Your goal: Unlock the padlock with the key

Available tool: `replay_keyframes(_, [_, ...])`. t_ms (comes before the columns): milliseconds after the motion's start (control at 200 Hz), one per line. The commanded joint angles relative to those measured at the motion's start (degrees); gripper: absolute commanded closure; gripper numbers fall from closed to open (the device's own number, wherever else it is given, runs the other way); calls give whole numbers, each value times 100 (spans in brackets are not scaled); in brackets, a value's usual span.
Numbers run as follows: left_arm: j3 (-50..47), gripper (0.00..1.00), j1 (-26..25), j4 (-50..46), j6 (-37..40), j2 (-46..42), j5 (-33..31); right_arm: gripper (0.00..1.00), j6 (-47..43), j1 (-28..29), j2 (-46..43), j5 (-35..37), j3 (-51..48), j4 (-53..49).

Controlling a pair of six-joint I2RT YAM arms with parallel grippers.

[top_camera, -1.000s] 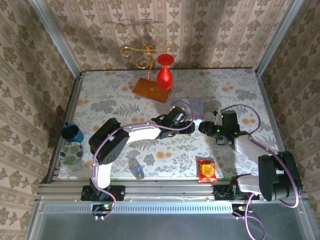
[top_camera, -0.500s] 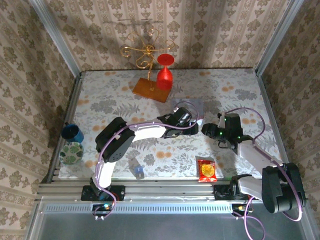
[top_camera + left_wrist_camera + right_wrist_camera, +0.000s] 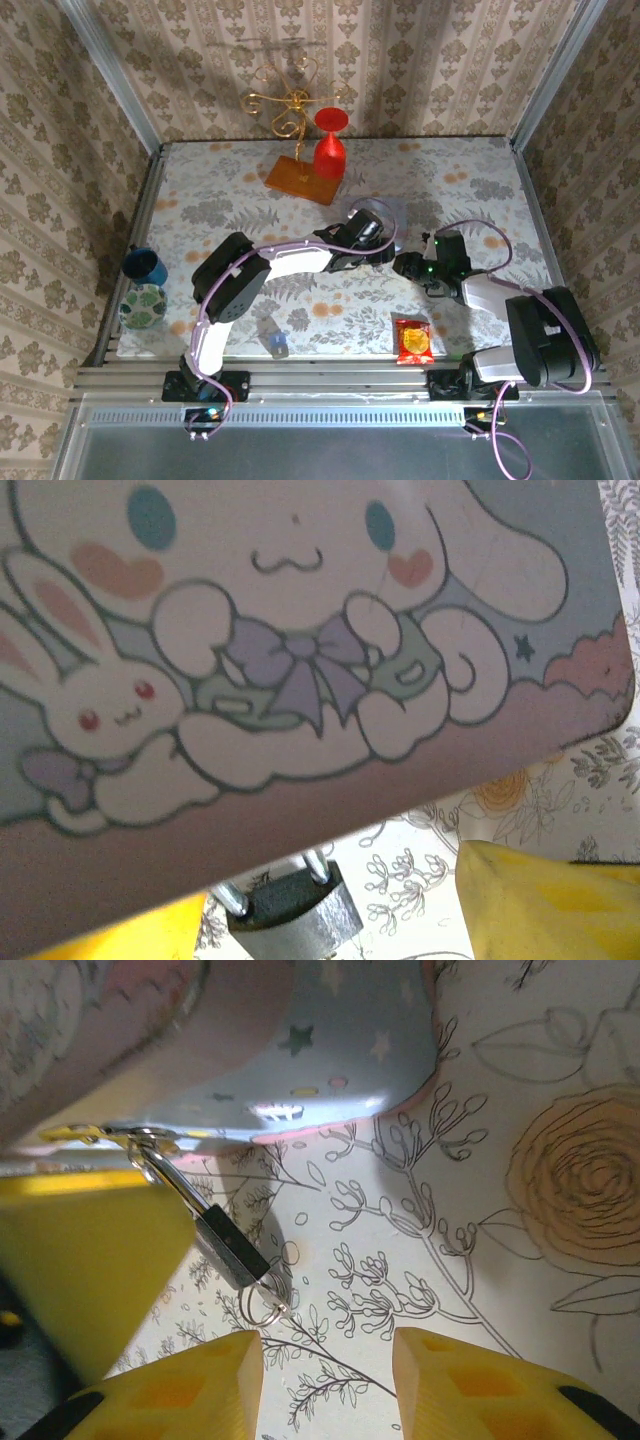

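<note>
Dark grey padlock (image 3: 232, 1250), just ahead of the right hand (image 3: 325, 1345), hand parted, gripping nothing

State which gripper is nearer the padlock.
Left. The padlock hangs between the fingers of the left gripper, one finger close beside it. The right gripper stops just short of the ring at its end, with nothing between its fingers.

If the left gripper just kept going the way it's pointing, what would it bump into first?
Most likely the padlock, which hangs from the cartoon-printed tin box and sits between the open jaws of the left gripper. The box's edge comes just behind it; how near is hard to judge.
</note>
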Motion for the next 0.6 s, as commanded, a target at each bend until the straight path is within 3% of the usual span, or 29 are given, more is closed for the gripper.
replay_keyframes(0, [161, 32, 60, 107, 119, 149, -16, 60, 128, 129, 342, -138, -2, 529])
replay_keyframes(400, [82, 67, 137, 237, 107, 79, 69, 61, -57, 206, 1142, -255, 371, 951])
replay_keyframes(590, [69, 80, 160, 283, 84, 78, 120, 62, 79, 179, 940, -27, 310, 734])
